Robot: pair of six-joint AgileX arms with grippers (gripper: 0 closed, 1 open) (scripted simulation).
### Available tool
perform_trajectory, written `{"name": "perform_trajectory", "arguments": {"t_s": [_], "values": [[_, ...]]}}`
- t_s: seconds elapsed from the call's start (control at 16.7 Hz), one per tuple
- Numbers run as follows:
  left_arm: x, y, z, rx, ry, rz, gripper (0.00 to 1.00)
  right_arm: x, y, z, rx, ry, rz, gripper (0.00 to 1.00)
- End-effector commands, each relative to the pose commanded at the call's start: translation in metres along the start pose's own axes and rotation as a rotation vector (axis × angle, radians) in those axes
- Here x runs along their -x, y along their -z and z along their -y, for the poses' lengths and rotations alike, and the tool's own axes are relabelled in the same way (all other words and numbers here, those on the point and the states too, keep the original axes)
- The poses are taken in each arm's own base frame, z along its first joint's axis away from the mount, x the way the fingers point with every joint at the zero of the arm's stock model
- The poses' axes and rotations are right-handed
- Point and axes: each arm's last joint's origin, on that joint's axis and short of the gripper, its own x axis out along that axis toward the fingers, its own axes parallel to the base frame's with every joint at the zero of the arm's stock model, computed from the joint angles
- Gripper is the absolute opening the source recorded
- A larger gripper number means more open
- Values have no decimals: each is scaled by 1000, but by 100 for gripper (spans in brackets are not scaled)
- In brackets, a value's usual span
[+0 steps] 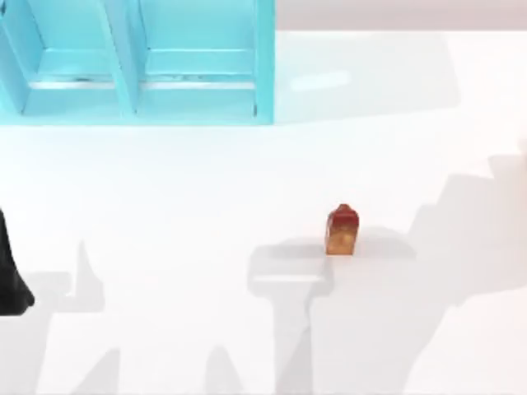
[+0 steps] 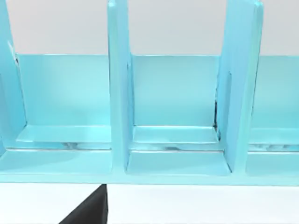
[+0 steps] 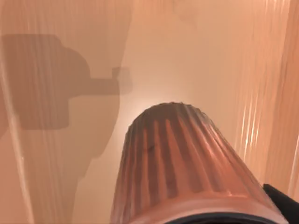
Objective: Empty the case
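Case at eleven o'clock, bays bare

The case (image 1: pixel 136 62) looks rigid, heavy. Carton (image 1: pixel 342 230) stands at centre; ribbed cup (image 3: pixel 187 163) fills the right wrist view — grip there unclear.

top: overhead, looking down | left wrist: faces case (image 2: pixel 177 116) closely, shared with top (image 1: pixel 140 66) | right wrist: very close on ribbed cup (image 3: pixel 187 168)

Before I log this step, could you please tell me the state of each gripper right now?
Left gripper: cannot be told; its arm sits at the table's left edge.
Right gripper: holding the ribbed copper-coloured cup, apparently.
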Motion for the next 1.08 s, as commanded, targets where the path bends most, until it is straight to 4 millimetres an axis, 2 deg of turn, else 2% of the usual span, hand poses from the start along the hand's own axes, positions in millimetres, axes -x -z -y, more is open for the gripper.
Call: {"name": "perform_trajectory", "arguments": {"t_s": [0.24,0.42,0.54,0.72,0.9,1.08], "values": [[0,0,0,0,0,0,100,-3,-4,-4,2,-2,-6,0],[0,0,0,0,0,0,100,-10,-20,-37,20,7,-12,0],[0,0,0,0,0,0,100,-17,-35,-77,40,17,-15,0],[0,0,0,0,0,0,100,-30,-50,-151,64,33,-14,0],[0,0,0,0,0,0,100,-46,-52,-220,69,45,-7,0],[0,0,0,0,0,0,100,-63,-45,-275,57,52,-1,0]]}}
